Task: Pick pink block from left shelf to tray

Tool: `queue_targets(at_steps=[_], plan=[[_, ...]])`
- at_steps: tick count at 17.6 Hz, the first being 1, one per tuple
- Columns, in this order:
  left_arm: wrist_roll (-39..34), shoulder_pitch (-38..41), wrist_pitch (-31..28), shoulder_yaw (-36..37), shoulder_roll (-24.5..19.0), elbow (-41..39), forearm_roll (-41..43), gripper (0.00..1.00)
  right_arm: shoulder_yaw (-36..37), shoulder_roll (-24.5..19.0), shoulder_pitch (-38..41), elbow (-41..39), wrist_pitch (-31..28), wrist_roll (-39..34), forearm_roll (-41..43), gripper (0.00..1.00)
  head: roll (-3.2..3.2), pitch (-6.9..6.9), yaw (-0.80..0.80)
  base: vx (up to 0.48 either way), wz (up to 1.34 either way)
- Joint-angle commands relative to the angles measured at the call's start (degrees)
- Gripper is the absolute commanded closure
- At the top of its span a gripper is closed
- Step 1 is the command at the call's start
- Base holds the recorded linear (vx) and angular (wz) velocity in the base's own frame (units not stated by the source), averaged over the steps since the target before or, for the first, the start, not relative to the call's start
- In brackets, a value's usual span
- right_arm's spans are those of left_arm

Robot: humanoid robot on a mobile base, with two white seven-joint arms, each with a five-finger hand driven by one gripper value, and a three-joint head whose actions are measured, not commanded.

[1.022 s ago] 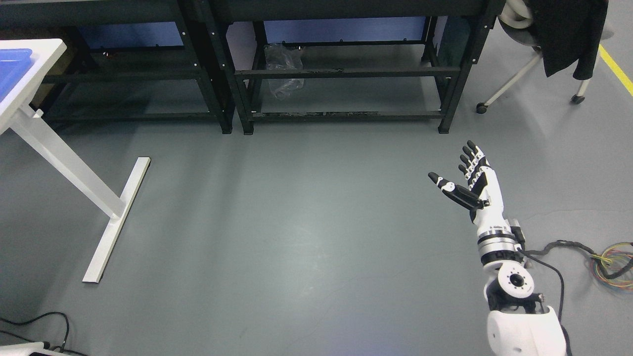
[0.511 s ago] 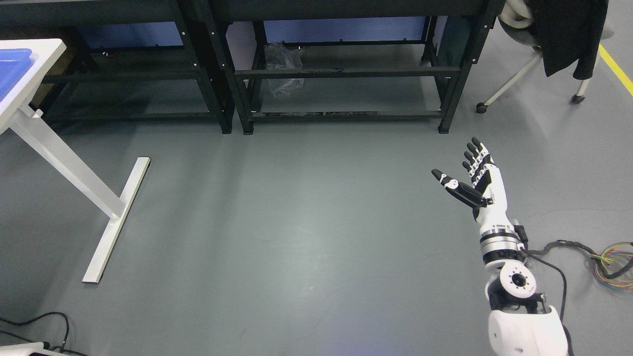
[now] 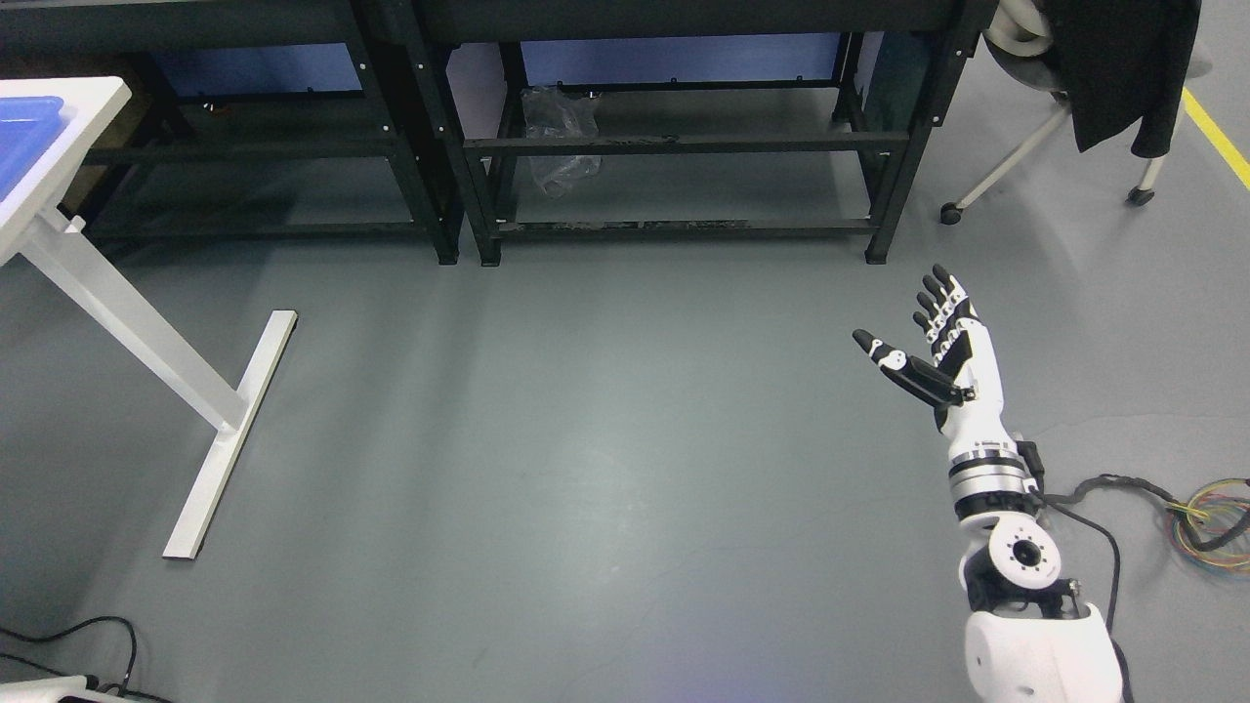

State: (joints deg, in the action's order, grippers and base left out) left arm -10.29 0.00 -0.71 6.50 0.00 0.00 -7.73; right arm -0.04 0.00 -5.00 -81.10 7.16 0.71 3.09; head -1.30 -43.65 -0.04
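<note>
My right hand (image 3: 908, 317) is raised over the grey floor at the right, fingers spread and thumb out, holding nothing. It is in front of the right end of the black shelf frames (image 3: 674, 146) that run along the top of the view. No pink block shows anywhere. A blue tray (image 3: 24, 137) sits on the white table (image 3: 68, 166) at the far left edge. The left arm is out of view.
A crumpled clear plastic bag (image 3: 559, 132) lies on the lower shelf. A wheeled chair with a dark jacket (image 3: 1113, 68) stands at the top right. Coloured cables (image 3: 1206, 513) lie on the floor at the right. The table's white foot (image 3: 229, 434) crosses the floor at the left.
My right hand has risen a little, still open. Nothing else has moved.
</note>
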Motion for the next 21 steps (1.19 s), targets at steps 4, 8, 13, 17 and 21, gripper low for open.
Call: queue_targets(at_steps=[4,8,13,17,21], plan=[[0.0,1.8,0.0,0.0,-1.0,-1.0,0.0,0.00,4.1,1.0,-1.1,-0.5,0.7,3.2,-29.5,0.01,0.00,0.00,0.00,0.000,0.00],[0.0,1.8,0.0,0.0,-1.0,-1.0,0.0,0.00,3.7,2.5,-0.4,-4.8,0.8,3.3,-38.1,0.01,0.00,0.00,0.00,0.000,0.00],[0.0,1.8,0.0,0.0,-1.0,-1.0,0.0,0.00,3.6,5.2,-0.4,-7.7,1.1,3.2,-57.5,0.00,0.00,0.00,0.00,0.017,0.00],[0.0,1.8,0.0,0.0,-1.0,-1.0,0.0,0.00,1.6,6.0,0.2,-9.2,4.4,3.2,-61.1,0.01,0.00,0.00,0.00,0.071,0.00],[0.0,1.8,0.0,0.0,-1.0,-1.0,0.0,0.00,0.6,4.8,0.7,-9.2,1.8,4.1,-74.9,0.01,0.00,0.00,0.00,0.117,0.00]])
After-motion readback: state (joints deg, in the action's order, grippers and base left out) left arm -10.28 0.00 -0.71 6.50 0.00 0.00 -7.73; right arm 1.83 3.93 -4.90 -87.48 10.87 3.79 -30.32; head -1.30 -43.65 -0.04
